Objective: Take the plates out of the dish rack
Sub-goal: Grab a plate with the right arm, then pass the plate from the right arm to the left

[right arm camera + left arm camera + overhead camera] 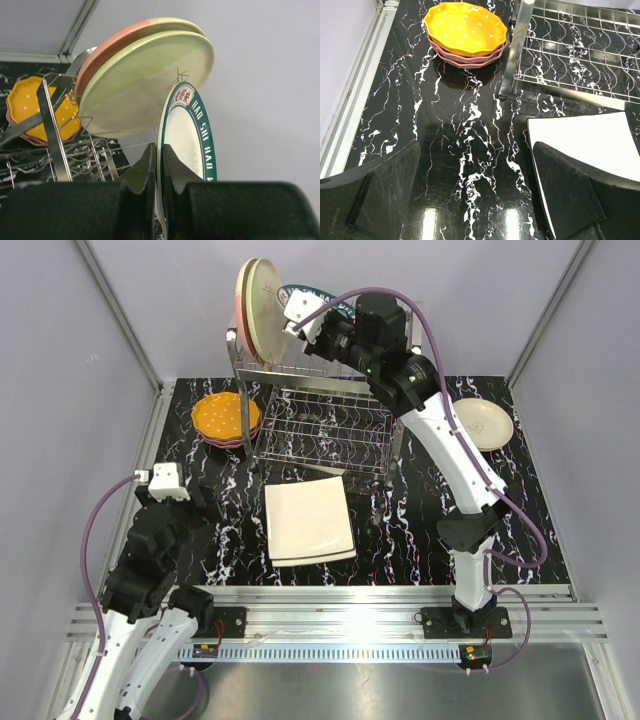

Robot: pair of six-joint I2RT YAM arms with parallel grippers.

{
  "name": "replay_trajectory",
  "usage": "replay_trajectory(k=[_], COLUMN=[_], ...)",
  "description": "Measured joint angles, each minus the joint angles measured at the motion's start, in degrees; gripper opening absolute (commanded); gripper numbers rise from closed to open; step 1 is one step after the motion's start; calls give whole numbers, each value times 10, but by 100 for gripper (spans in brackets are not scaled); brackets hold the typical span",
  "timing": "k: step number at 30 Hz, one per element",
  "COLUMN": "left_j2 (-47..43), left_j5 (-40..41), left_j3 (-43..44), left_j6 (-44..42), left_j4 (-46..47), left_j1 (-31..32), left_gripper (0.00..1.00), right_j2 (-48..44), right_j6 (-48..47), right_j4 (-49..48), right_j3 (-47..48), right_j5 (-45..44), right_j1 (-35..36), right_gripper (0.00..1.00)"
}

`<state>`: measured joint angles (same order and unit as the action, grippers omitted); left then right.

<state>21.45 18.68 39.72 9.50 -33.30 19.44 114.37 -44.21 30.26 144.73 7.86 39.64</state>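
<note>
Top external view: the right arm grips a plate on the dish rack while the left arm waits low over the table.

The black marbled table carries the chrome dish rack at the middle of its far edge. Two cream square plates lie stacked at the table's centre, just in front of the rack. Two round pink-and-cream plates stand upright at the left end of the rack's upper tier. Beside them stands a white plate with a dark patterned rim, its edge pinched between the closed fingers of the right gripper. An orange plate tops a pink stack near the far left corner, and a cream round plate sits by the right edge. The left gripper hangs near the left edge, jaws spread wide, holding nothing.
</note>
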Motion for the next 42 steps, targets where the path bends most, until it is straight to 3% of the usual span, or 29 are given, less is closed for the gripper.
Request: replay_trajectory(k=[10, 20, 32, 42], left_j2=[-5, 63, 180, 267], left_j5=[-59, -204, -355, -431], left_j3=[2, 43, 101, 107], left_j6=[73, 288, 567, 641], left_j4=[15, 116, 352, 427], left_j1=[0, 0, 0, 32], left_gripper=[99, 99, 99, 98], right_j2=[-63, -147, -379, -502], right_j6=[-153, -256, -405, -463], right_j4=[64, 129, 191, 168], right_j3=[-52, -91, -329, -519], right_j5=[24, 69, 139, 130], right_j1=[0, 1, 41, 119], right_gripper=[0, 0, 0, 0])
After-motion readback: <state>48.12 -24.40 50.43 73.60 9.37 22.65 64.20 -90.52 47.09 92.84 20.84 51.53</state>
